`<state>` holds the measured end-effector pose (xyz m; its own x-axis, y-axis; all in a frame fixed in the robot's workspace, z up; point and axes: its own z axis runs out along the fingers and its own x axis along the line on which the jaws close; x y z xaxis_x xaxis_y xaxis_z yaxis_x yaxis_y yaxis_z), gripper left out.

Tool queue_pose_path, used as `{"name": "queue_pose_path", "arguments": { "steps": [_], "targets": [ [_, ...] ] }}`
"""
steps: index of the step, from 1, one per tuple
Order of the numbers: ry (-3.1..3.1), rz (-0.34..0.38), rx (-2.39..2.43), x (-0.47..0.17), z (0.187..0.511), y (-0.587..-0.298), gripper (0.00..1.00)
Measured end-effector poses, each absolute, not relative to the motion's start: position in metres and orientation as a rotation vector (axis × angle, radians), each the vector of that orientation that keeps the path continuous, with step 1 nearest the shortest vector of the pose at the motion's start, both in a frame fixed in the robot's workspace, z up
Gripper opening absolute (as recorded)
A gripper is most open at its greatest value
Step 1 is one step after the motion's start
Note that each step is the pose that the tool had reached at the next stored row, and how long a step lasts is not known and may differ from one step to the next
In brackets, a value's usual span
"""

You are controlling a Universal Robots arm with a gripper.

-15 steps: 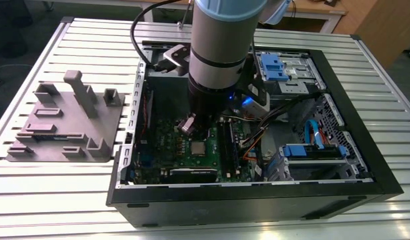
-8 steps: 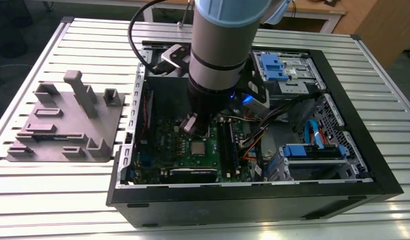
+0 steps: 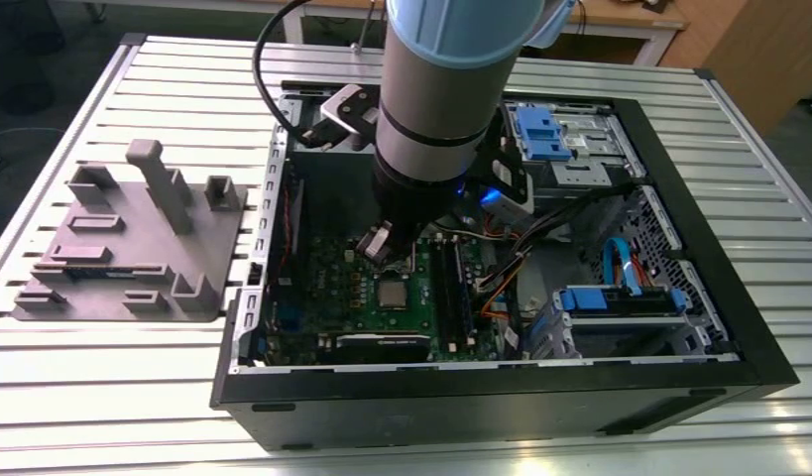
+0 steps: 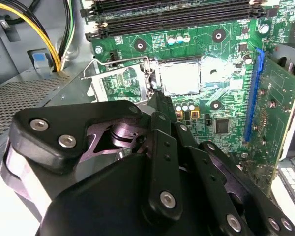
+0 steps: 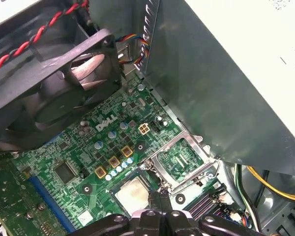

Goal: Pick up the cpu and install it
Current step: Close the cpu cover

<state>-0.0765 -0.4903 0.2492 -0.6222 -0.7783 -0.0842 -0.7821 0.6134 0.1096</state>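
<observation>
One arm reaches down into one open black case [image 3: 512, 387] that stands on the ribbed metal surface [image 3: 101, 397]. One grey moulded fixture [image 3: 128, 248] lies beside the case, on the exterior view's left.

There is a single cpu [image 4: 179, 77], a flat square with a dull silvery top. It lies in its socket on the green motherboard [image 4: 226, 103]. One thin metal frame [image 4: 115, 78] is hinged open just beside it.

The end effector [image 4: 155, 98] is black and jointed, with bright screw heads. Its fingers are pinched together to a narrow point and hold nothing. The tip hangs at the socket's edge, right by the cpu, though I cannot tell whether it touches.

The second wrist view takes in one long blue slot [image 4: 253, 93], a bundle of yellow cables [image 4: 39, 29] and a perforated grey panel. The first wrist view adds one round black fan [image 5: 54, 93] with a twisted red-and-black lead, and a plain grey metal box wall [image 5: 221, 93]. The exterior view alone has the blue plastic drive pieces [image 3: 544, 134] at the far side and near right of the case.
</observation>
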Motion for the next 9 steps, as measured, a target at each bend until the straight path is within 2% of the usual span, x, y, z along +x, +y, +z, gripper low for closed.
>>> {"name": "queue_pose_path", "arguments": {
  "steps": [9],
  "targets": [
    [2.796,0.212,-1.353,-0.0765,0.2492,-0.4903,0.10]
  ]
}}
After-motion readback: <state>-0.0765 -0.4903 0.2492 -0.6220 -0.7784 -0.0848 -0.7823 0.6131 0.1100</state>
